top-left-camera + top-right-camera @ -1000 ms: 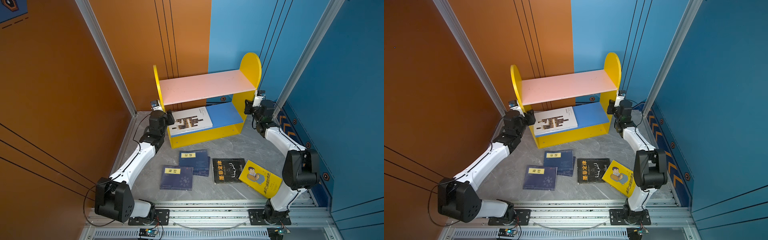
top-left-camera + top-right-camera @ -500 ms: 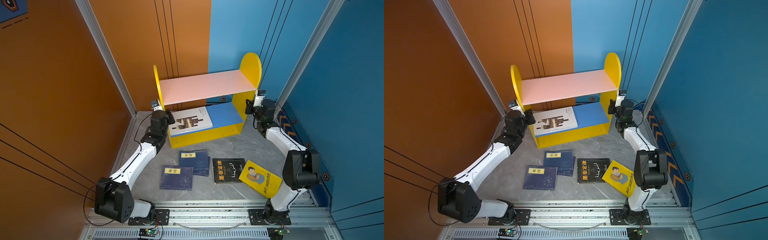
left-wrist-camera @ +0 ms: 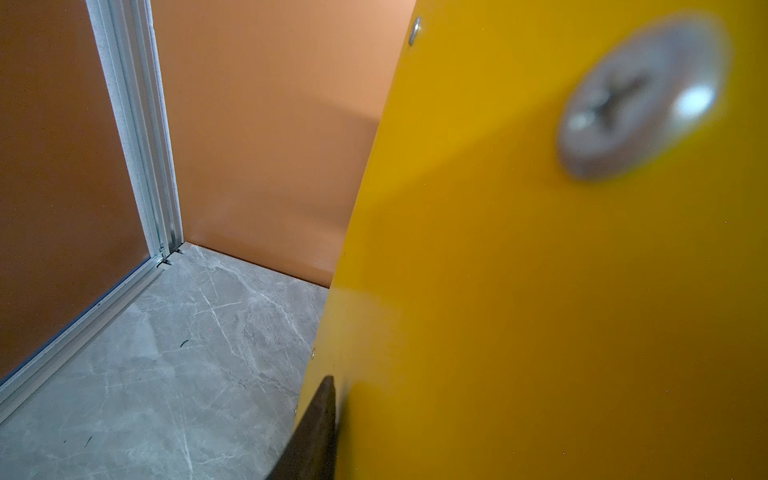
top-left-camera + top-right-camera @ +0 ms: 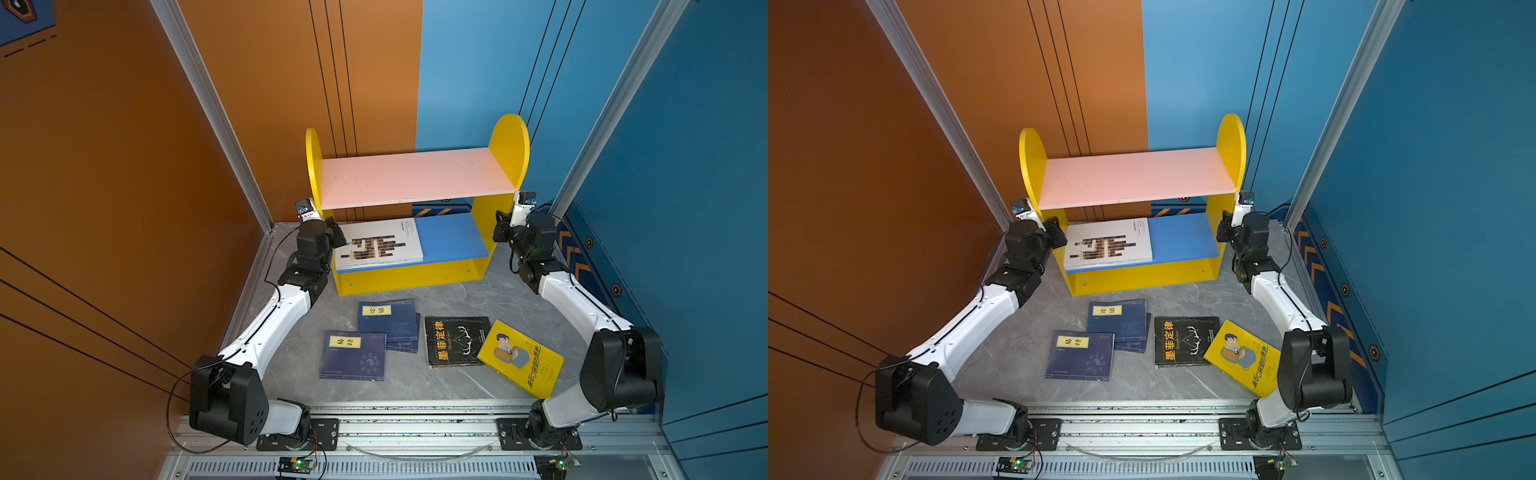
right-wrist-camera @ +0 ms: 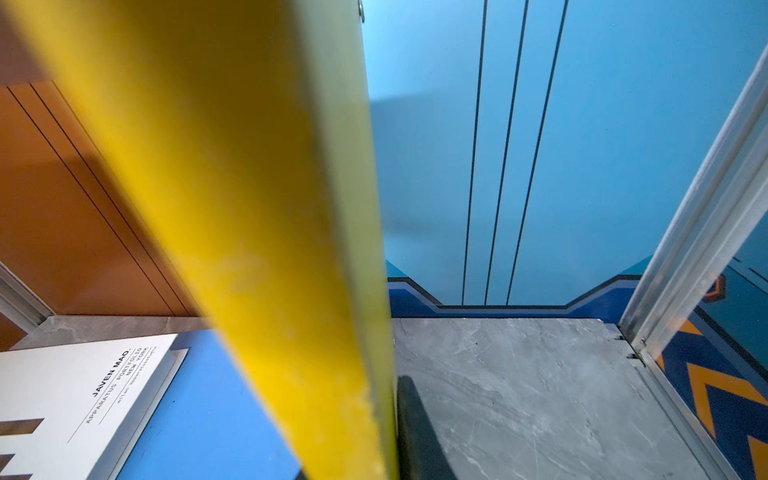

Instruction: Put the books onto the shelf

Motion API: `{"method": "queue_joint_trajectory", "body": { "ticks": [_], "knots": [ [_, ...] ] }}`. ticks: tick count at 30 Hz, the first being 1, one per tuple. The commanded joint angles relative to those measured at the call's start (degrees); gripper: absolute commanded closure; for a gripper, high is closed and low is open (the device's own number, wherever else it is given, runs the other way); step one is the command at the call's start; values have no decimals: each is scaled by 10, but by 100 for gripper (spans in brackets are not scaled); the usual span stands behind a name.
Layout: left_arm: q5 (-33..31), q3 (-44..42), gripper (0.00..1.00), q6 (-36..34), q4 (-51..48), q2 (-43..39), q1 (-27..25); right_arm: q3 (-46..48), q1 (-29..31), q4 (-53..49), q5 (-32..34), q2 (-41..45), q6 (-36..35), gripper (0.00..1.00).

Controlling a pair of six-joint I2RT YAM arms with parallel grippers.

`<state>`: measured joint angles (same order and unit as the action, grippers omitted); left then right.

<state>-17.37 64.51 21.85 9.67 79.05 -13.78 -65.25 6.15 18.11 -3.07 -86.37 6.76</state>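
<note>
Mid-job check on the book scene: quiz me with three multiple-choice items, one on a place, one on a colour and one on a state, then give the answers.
1. Where is the white paperback with the dark block pattern?
A: on the grey marbled floor
B: on the blue lower board of the yellow-sided shelf
C: leaning on the orange wall

2. What colour is the shelf's upper board?
A: green
B: pink
C: white

3. How does the yellow paperback with the cartoon man lie?
A: upright on its spine
B: open, pages up
C: flat and closed, one corner over the black paperback

Answers:
1 B, as both top views show it resting on the blue board.
2 B, as the bare board is plainly pink.
3 C, as its cover faces up and overlaps the black cover's edge.
</note>
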Motion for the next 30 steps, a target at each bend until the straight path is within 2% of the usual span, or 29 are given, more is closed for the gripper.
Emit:
{"method": "queue_joint_trajectory", "body": {
  "ticks": [1,8,15,20,21,23,27,28,30],
  "knots": [
    [64,-11,70,-51,-3,-27,-5,5,10,1,34,84,46,100],
    [101,-36,70,-39,9,-40,4,75,13,-41,90,190,68,100],
    [129,-51,70,-27,17,-55,24,81,17,-96,100,212,74,100],
    [144,-76,61,-21,16,-69,36,85,25,-111,121,226,74,98],
    [148,-77,57,-21,14,-72,37,84,25,-115,127,226,74,88],
    [154,-78,45,-21,9,-79,39,84,25,-120,135,226,75,56],
    [155,-90,25,-22,-6,-99,38,67,31,-155,137,231,78,40],
    [154,-95,23,-21,-10,-108,38,62,34,-165,144,235,81,35],
    [160,-112,19,-17,-15,-129,36,53,41,-194,173,247,89,20]
  ]
}}
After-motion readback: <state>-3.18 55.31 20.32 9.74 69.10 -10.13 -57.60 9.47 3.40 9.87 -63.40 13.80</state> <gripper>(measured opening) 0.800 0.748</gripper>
